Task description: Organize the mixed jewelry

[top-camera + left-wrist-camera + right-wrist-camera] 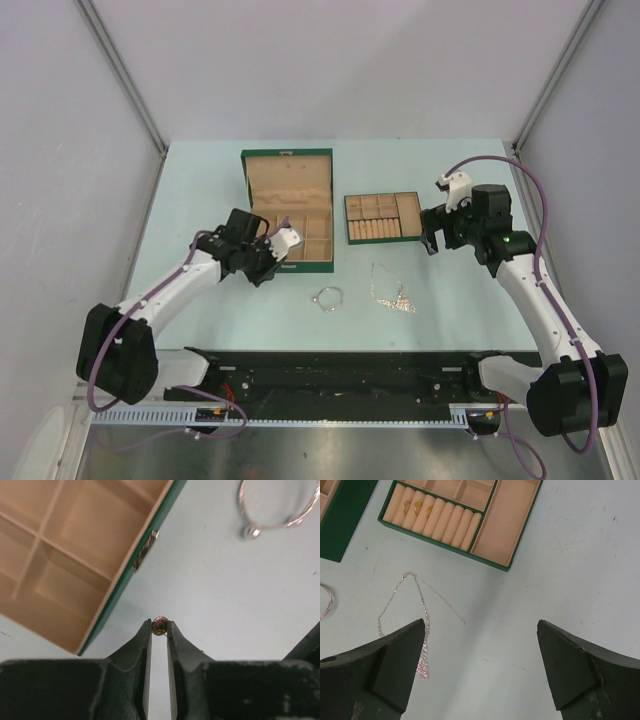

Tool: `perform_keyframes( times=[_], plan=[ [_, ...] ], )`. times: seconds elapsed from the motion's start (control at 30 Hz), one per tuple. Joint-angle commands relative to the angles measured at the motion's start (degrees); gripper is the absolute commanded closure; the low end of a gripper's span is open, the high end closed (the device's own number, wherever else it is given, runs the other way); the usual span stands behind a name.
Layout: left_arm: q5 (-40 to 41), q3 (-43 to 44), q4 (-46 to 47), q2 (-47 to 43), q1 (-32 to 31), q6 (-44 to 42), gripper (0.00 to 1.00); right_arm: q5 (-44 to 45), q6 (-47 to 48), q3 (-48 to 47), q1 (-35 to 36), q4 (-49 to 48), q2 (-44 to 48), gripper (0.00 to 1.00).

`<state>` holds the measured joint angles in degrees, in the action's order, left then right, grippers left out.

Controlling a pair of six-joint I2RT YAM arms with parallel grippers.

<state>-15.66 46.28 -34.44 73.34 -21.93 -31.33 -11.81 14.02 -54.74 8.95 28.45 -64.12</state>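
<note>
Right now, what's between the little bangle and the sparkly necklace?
Only bare table lies between the bangle and necklace, which shows in the top view.

BENCH: your pale mint table (200,190), matte, faintly scuffed | WALLS: a plain grey-white back wall (340,60), left wall (50,150) and right wall (600,170) close you in along three edges | FRAME: slanted metal posts (125,75) rise from both far corners | LIGHT: even, you get only soft shadows
</note>
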Motion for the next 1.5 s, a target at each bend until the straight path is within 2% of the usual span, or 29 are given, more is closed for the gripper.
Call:
perform_keyframes(
  times=[0.0,0.27,0.53,0.67,0.77,0.9,1.47],
  plan=[
    [-2.62,9.32,-2.21,-0.40,-5.73,2.76,0.81,0.92,0.57,-0.10,0.45,-1.29,-0.13,0.00],
    [-0.34,28.76,-1.16,14.09,-11.46,6.46,0.80,1.53,0.48,-0.10,0.02,-1.29,0.22,0.00],
    [2.03,55.21,-4.58,38.67,-14.45,5.93,0.80,0.30,0.30,-0.10,-2.27,-0.59,0.57,0.00],
    [2.92,70.39,-8.35,48.54,-15.77,4.88,0.80,-0.75,0.22,-0.10,-3.76,-0.15,1.36,0.00],
    [3.18,78.66,-9.94,54.69,-16.21,4.70,0.80,-1.72,0.22,0.07,-4.99,-0.15,1.80,0.00],
    [4.41,83.00,-9.60,59.37,-16.74,3.91,0.79,-2.25,0.22,0.25,-5.52,-0.15,2.24,0.00],
    [9.77,82.83,-8.19,65.96,-17.27,-0.48,0.76,-2.95,0.39,0.34,-5.26,-0.15,2.07,0.00]
  ],
)
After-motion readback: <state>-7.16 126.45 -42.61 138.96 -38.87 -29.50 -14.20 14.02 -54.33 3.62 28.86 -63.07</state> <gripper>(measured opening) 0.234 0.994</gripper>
